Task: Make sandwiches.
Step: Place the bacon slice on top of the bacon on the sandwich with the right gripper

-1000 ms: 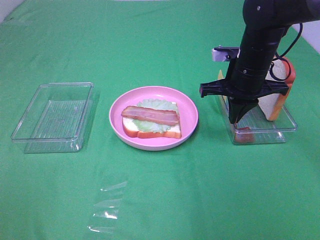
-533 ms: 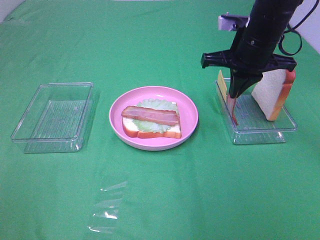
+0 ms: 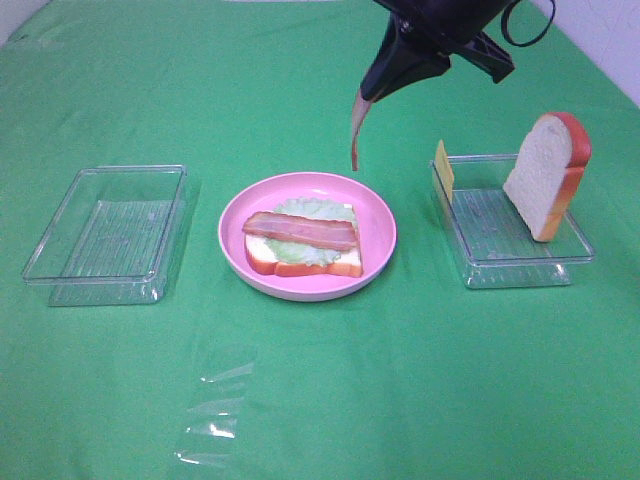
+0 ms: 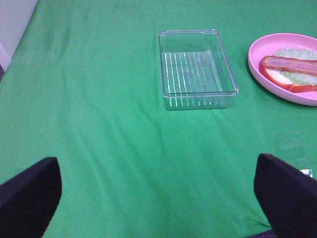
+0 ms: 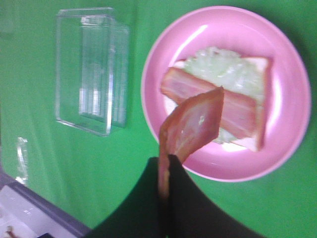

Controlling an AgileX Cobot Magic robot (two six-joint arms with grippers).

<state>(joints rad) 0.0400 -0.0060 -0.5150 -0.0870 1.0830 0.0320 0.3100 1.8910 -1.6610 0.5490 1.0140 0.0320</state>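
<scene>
You are getting open cloth (image 3: pixel 420 350) between the plate (image 3: pixel 232 258) and the left tray (image 3: pixel 100 292), and between the plate and the right tray (image 3: pixel 515 272). Bacon (image 3: pixel 357 130) is hanging from the right gripper (image 3: pixel 368 93) over the plate's far rim, blocking that approach. Bread (image 3: pixel 545 175) is standing tall in the right tray, with cheese (image 3: pixel 444 168) leaning on its plate-side wall. Film (image 3: pixel 215 415) is lying on the near cloth.

At the top of the high view my right arm (image 3: pixel 440 25) runs out of frame. On the left wrist camera an edge crops the pink plate (image 4: pixel 256 74), and my left gripper (image 4: pixel 158 193) shows only two dark fingertips (image 4: pixel 29 193). On the right wrist camera my right gripper (image 5: pixel 164 166) is a dark blur hiding the pinched end of the bacon strip (image 5: pixel 193 124).
</scene>
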